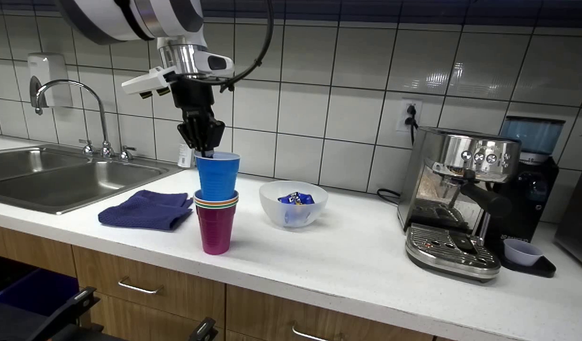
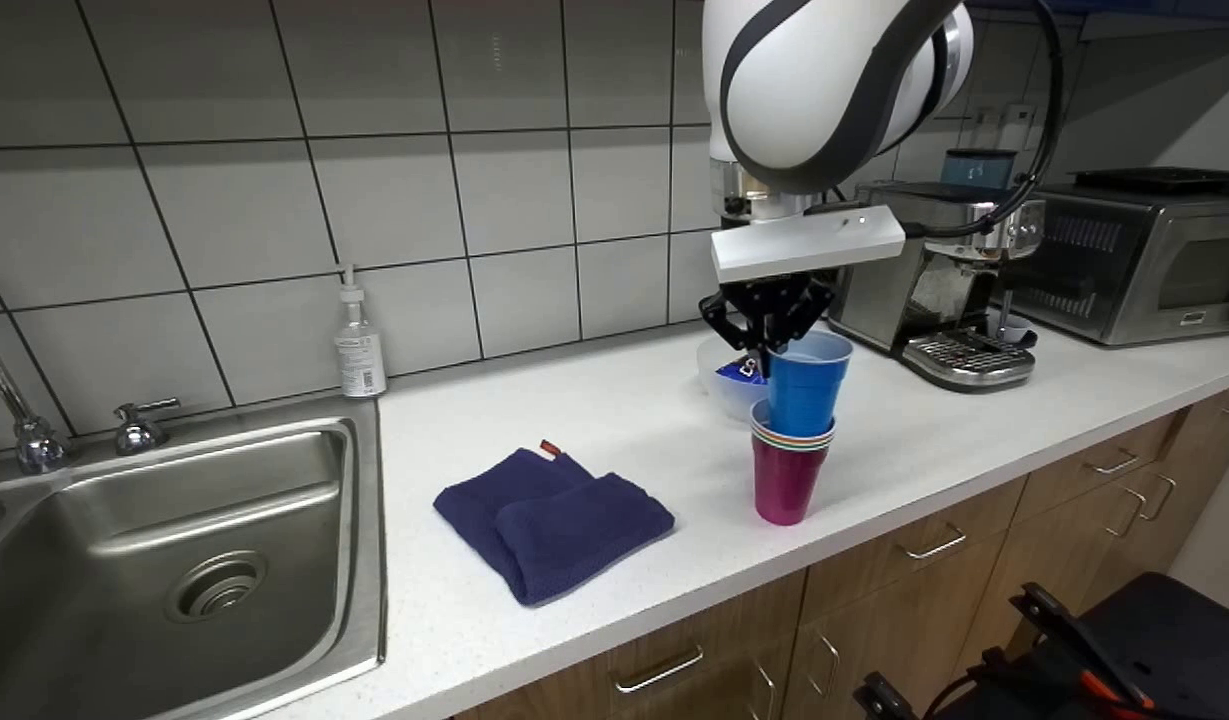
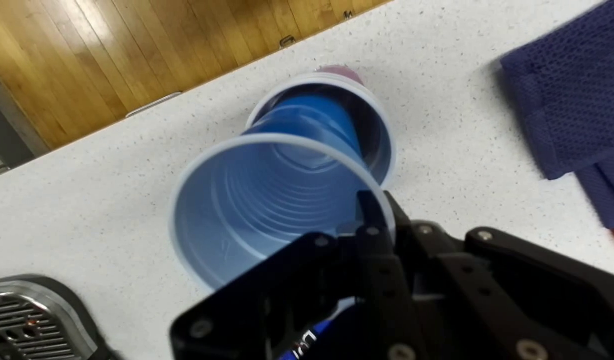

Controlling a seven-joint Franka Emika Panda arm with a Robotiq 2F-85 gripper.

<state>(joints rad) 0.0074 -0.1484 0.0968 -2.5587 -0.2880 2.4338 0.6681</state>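
Observation:
My gripper [image 1: 207, 153] is shut on the rim of a blue plastic cup [image 1: 219, 177]. In the wrist view one fingertip of the gripper [image 3: 380, 202] is inside the cup [image 3: 287, 200] and one outside its wall. In an exterior view the gripper [image 2: 769, 368] grips the rim of the cup [image 2: 806, 390] from above. The blue cup's lower part is inside a stack of nested cups, its bottom hidden there in the exterior views. The outermost cup is magenta [image 1: 217, 227], also seen in an exterior view [image 2: 786, 485]; orange, green and white rims show at its top. The blue cup tilts slightly.
A frosted bowl [image 1: 272, 208] with blue-wrapped packets [image 1: 298, 198] stands behind the cups. A folded dark blue cloth [image 2: 574, 530] lies between cups and sink [image 2: 359, 600]. An espresso machine [image 1: 466, 147], grinder [image 1: 532, 189] and soap bottle [image 2: 359, 355] stand on the counter [image 1: 319, 255].

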